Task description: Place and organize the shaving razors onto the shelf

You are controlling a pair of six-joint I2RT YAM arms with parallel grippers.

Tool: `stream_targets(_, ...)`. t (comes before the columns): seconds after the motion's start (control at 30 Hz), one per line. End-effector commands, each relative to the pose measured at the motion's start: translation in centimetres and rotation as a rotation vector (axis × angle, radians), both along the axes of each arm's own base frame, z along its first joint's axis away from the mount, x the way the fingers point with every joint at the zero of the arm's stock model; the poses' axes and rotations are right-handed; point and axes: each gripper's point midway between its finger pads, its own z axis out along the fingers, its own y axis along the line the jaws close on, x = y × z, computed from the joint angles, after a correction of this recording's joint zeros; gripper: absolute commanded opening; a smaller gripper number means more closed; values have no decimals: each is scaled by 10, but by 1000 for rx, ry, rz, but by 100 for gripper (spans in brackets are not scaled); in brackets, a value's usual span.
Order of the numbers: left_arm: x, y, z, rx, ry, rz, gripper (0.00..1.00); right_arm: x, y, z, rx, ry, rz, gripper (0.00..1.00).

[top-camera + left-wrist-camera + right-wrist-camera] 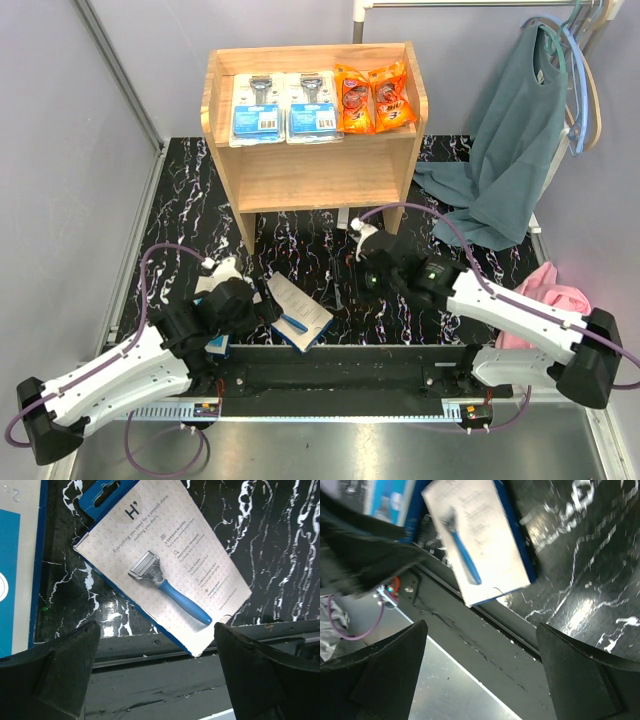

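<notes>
Top cam sits high above and behind the arm bases, looking down and forward over the black marble table [190, 220] to the wooden shelf [320, 175] at the far side, so it gets the whole scene. Left wrist cam points steeply down between its own fingers [65, 675], really close to a white razor box [165, 575]. Right wrist cam hangs a little farther back, tilted and blurry, and it looks like that same box [485, 545] by the front rail [470, 630]. The top cam catches it too.
</notes>
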Motion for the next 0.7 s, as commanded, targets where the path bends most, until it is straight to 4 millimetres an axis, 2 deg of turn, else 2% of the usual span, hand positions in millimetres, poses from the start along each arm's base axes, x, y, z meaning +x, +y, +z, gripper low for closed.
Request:
stream_targets(0.0, 1, -8, 7, -70, -5, 19, 99, 10, 18, -20, 41, 56, -85, 100)
stream_targets(0.17, 1, -9, 6, -67, 5, 22, 99, 14, 26, -50, -14, 95, -80, 100)
stream_targets(0.23, 0, -10, 6, -72, 9, 25, 99, 18, 32, -52, -6, 92, -79, 100)
stream_targets(0.27, 0, -10, 6, -80, 14, 33, 99, 18, 34, -60, -21, 101, -71, 100)
stream_targets(0.33, -1, -11, 3, -84, 31, 41, 99, 19, 43, -62, 10, 109, -49, 100)
stream_targets(0.37, -2, -12, 3, -92, 38, 50, 99, 20, 47, -69, 4, 127, -49, 100)
stream_targets(0.43, -3, -12, -2, -91, 56, 58, 99, 24, 53, -70, 15, 130, -45, 100)
stream_targets(0.67, -7, -18, -18, -106, 111, 78, 97, 45, 52, -94, -16, 159, -77, 100)
